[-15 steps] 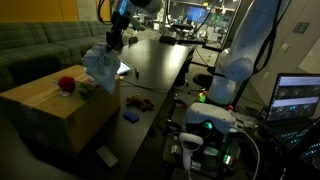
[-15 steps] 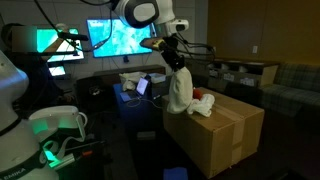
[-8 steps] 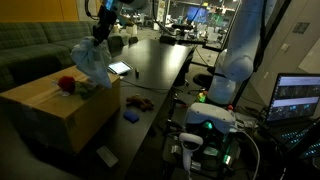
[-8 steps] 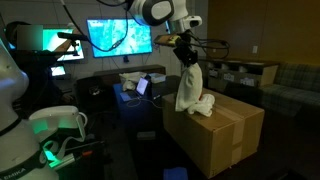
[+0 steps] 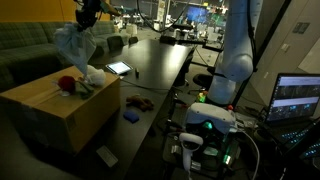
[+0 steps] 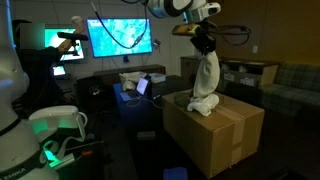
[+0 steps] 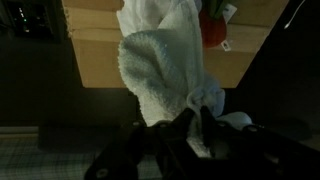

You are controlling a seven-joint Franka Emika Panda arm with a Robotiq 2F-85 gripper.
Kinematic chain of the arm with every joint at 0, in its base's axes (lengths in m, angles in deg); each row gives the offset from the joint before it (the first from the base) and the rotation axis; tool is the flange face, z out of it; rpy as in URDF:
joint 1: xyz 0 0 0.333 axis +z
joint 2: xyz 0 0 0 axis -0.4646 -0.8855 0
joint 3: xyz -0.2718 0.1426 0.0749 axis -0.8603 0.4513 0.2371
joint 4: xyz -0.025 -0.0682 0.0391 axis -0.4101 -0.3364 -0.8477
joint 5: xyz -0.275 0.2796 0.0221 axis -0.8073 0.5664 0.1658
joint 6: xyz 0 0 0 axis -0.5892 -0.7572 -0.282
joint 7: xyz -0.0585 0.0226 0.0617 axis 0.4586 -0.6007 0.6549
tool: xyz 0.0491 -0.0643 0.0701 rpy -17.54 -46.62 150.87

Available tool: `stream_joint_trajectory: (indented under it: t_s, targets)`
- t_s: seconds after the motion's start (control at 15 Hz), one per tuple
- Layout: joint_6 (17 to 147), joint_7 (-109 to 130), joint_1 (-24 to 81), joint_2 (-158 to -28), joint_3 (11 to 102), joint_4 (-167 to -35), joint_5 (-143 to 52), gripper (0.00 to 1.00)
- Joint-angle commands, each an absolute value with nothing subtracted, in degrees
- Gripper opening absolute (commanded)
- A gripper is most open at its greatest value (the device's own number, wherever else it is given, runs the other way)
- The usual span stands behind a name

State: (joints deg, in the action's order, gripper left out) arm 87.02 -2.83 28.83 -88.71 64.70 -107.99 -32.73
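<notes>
- Sofa (image 5: 30, 45): behind and below the claw (image 5: 86, 14) in an exterior view, well apart from it. It is backdrop only, and nothing on it is touched.
- Worktop (image 5: 150, 65): a long dark surface below and to the side of the claw. The arm reaches across it, and the claw hangs over the box beside it.
- Cardboard box (image 6: 220, 128): directly under the claw, standing on the floor beside the worktop. Its flat closed top serves as the support surface, and the wrist view looks straight down on it (image 7: 95, 50).
- Towel (image 6: 206, 78): white, hanging straight down from the claw (image 6: 205, 42) in both exterior views. Only its top is gathered, so the cloth drapes into a long column under its own weight. Its lower end hangs free above the box top, so the claw probably carries the whole load. The wrist view shows the bunched top (image 7: 160, 70) just ahead of the fingers.
- Claw (image 7: 200, 120): jaws drawn narrow and pinched on the towel's upper bunch, pointing down. The grip is high enough to pull the cloth clear of the box.
- Tablet (image 5: 119, 69): lit screen, flat on the worktop, below and to the side of the claw and apart from the towel.
- Red thing (image 5: 67, 84): small, on the box top below the claw, just beside the towel's lower end (image 7: 212, 28). I cannot tell whether they touch.
</notes>
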Motion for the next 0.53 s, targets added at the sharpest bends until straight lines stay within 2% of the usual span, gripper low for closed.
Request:
stream_joint_trajectory:
  t_s: [0.0, 0.47]
  targets:
    - [83.9, -0.6, 28.4, -95.2, 64.0, -96.3, -33.7, 0.03]
    - [84.3, 0.7, 28.6, -107.1, 64.2, -83.1, -34.4, 0.03]
